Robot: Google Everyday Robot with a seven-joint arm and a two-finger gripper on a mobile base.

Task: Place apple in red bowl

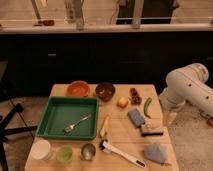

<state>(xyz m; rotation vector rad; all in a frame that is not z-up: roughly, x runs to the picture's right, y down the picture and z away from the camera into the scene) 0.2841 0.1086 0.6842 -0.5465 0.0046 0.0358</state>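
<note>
Apple (122,102): resting on the wooden table (119,134) toward the far edge, just right of the dark bowl (105,91); not held, not yet in any bowl.
Apple's axis: round, so no long axis to speak of; stem direction too small to tell.
Red bowl (78,89): upright, mouth up, left of the dark bowl, with that bowl between it and the apple; seemingly empty, so ready to receive.
Neighbours: brown lump (135,96) and green pepper (147,107) to the apple's right; pepper lying lengthwise far-to-near.
Gripper (169,119): hanging beside the table's right edge, well apart from the apple, spread wide, nothing in it.
Why so: probably kept clear of the clutter before the reach; likely approach from the right, over the pepper.
</note>
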